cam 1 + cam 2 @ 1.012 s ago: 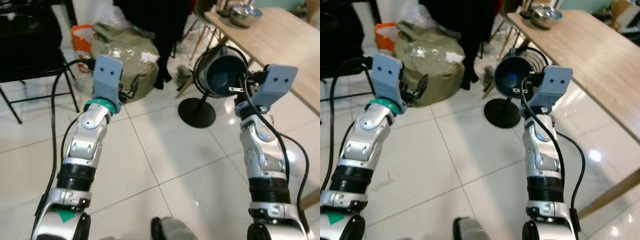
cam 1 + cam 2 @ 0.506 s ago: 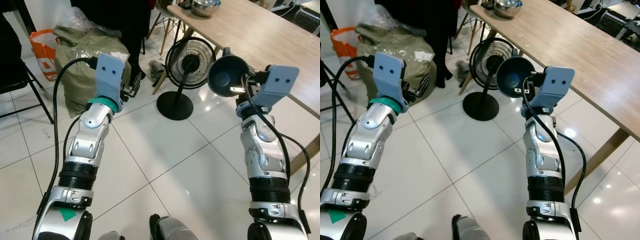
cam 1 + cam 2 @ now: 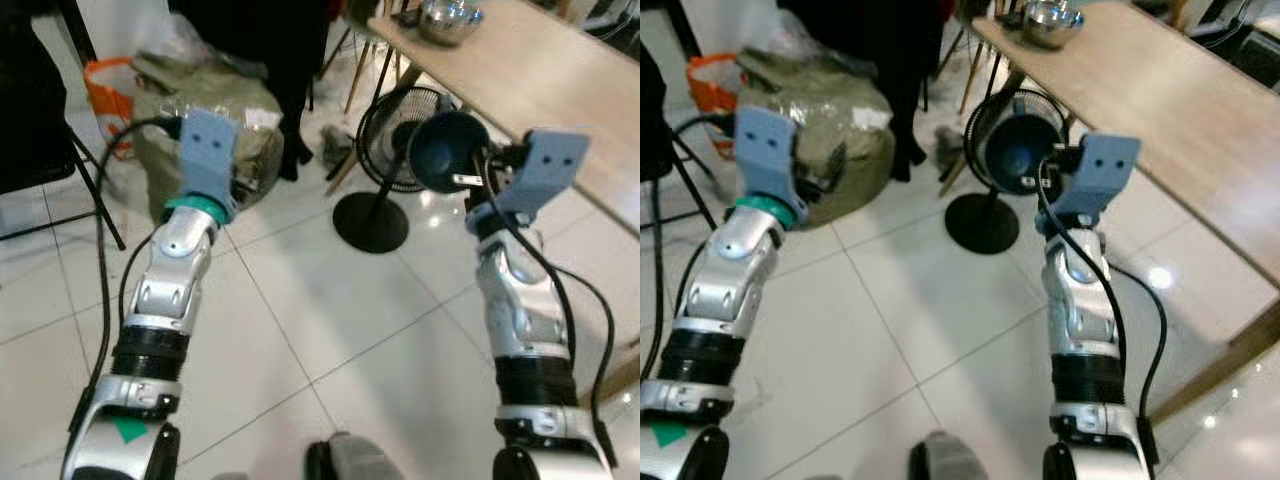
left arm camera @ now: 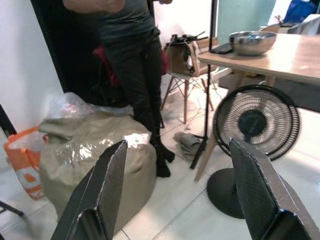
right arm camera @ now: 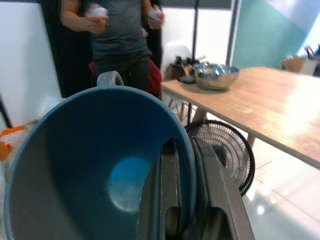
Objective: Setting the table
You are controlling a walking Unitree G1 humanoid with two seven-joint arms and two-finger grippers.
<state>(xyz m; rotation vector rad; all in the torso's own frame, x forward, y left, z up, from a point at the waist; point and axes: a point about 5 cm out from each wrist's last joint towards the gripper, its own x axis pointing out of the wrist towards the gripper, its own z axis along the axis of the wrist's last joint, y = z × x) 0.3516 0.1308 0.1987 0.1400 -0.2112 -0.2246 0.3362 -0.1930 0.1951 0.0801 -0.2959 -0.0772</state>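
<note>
Mug (image 5: pixel 95 170), blue, rides pinched by its rim in the right gripper (image 5: pixel 182 200) short of the wooden table (image 3: pixel 1160 110); carry it level, left gripper (image 4: pixel 180 195) spread and empty.

Glossy white tiled floor (image 3: pixel 300 300), wooden table (image 3: pixel 1180 100), black floor fan (image 3: pixel 385 170), olive sack (image 3: pixel 830 130)

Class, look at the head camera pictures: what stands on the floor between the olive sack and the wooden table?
A black floor fan stands on the white tiles between the olive sack and the wooden table. In the left eye view, the blue mug held by the right claw partly overlaps it.
</note>
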